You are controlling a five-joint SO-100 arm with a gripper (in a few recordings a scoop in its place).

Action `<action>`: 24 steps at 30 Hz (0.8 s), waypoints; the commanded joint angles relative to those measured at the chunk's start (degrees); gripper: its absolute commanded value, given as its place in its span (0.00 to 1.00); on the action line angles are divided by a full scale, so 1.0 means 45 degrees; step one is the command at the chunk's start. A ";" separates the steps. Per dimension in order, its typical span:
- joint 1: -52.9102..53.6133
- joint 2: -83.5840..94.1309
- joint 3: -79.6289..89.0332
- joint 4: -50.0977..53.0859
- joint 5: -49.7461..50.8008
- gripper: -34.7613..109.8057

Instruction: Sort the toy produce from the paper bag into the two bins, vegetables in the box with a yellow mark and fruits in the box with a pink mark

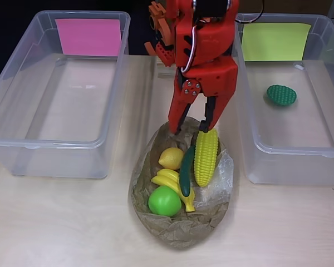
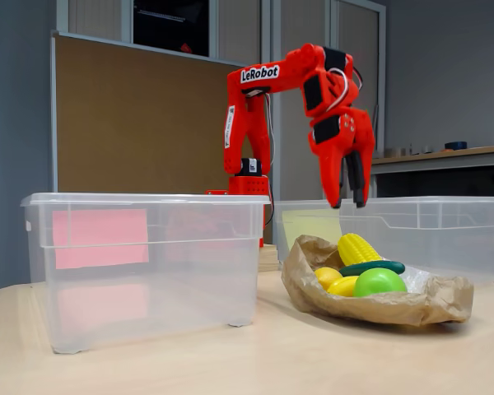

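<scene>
A crumpled paper bag (image 1: 178,225) (image 2: 412,306) lies open between two clear bins. In it are a corn cob (image 1: 206,157) (image 2: 358,247), a dark green cucumber (image 1: 186,169) (image 2: 375,267), a lemon (image 1: 171,158) (image 2: 327,276), bananas (image 1: 175,186) (image 2: 343,286) and a green apple (image 1: 164,201) (image 2: 379,281). My red gripper (image 1: 190,129) (image 2: 351,202) hangs open above the bag's far end, over the corn's tip, holding nothing. The pink-marked bin (image 1: 22,150) (image 2: 140,202) holds nothing. The yellow-marked bin (image 1: 289,150) (image 2: 445,206) holds a dark green bumpy vegetable (image 1: 281,95).
The pink label (image 1: 89,36) and yellow label (image 1: 275,41) sit on the bins' far walls. Bare wooden tabletop (image 1: 55,222) extends in front of the bins and bag. The arm's base (image 2: 249,177) stands behind, between the bins.
</scene>
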 commanded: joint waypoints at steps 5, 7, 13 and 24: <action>-0.1680 -0.0527 0.0586 -0.0938 0.2480 0.41; -0.1973 -0.0645 0.0820 -0.1328 0.2871 0.41; -0.2187 -0.0801 0.1758 -0.2227 0.3281 0.45; -0.1230 -0.1172 0.3457 -0.4102 0.2344 0.46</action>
